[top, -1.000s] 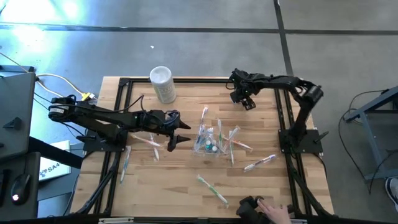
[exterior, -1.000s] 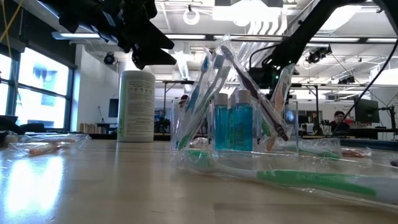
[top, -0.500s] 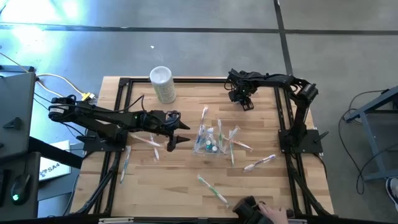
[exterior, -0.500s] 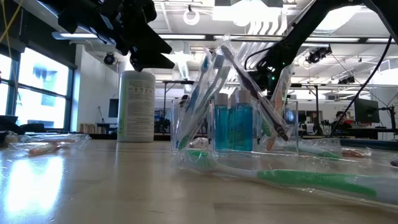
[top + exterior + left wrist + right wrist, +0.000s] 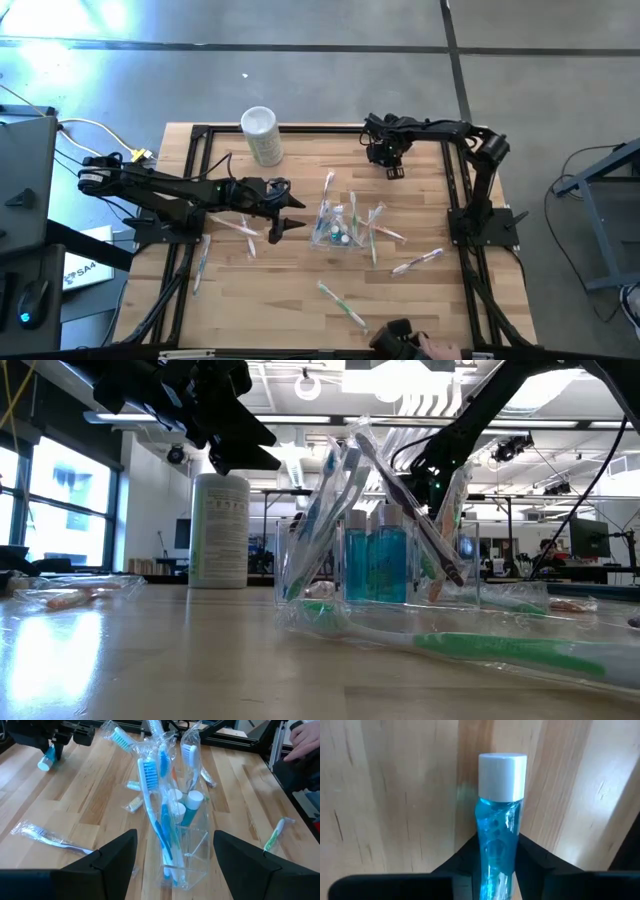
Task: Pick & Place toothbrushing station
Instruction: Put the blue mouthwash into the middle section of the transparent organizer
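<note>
Wooden table (image 5: 300,300): right gripper (image 5: 497,865) clamps teal white-capped tube (image 5: 498,825).

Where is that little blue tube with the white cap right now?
The blue tube sits between the fingers of the right gripper, near the far right corner of the table, well away from the clear cup of toothbrushes at the middle.
</note>
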Motion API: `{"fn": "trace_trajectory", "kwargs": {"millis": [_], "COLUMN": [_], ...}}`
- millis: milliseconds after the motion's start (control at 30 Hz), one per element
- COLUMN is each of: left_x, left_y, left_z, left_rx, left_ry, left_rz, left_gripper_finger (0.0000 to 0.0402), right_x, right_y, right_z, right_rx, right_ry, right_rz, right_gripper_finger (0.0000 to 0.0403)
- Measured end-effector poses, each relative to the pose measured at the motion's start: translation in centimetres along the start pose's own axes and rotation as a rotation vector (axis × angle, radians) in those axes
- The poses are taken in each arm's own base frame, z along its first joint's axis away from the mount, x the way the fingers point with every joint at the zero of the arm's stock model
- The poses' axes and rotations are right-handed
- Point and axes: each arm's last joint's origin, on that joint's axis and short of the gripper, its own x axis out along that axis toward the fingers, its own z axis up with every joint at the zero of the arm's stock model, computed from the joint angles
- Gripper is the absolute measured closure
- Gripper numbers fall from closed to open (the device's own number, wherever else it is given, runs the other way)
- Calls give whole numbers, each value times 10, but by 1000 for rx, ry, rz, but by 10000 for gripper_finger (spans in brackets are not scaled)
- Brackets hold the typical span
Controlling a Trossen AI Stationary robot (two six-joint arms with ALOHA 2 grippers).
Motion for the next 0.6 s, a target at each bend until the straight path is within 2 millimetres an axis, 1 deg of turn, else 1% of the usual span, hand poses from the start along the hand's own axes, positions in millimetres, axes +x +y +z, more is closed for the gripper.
{"fn": "trace_trajectory", "kwargs": {"millis": [133, 200, 300, 400, 500, 600], "left_x": [0, 0, 1, 2, 2, 0], "left_y": [0, 0, 0, 0, 0, 1], "left_z": [0, 0, -1, -2, 0, 6], "left_rx": [0, 0, 0, 0, 0, 40], "left_ry": [0, 0, 3, 10, -7, -73], "left_rz": [0, 0, 3, 8, 11, 65], "left_gripper_finger": [143, 143, 143, 143, 143, 144], "right_x": [-19, -37, -70, -104, -144, -179], "right_y": [-3, -2, -1, 6, 20, 40], "right_z": [1, -2, -8, -17, -24, -31], "right_rx": [35, 36, 44, 46, 48, 33], "right_ry": [-79, -112, -174, -224, -330, -440], "right_rz": [-9, -35, -105, -192, -276, -337], "right_gripper_finger": [329, 328, 327, 328, 327, 327]}}
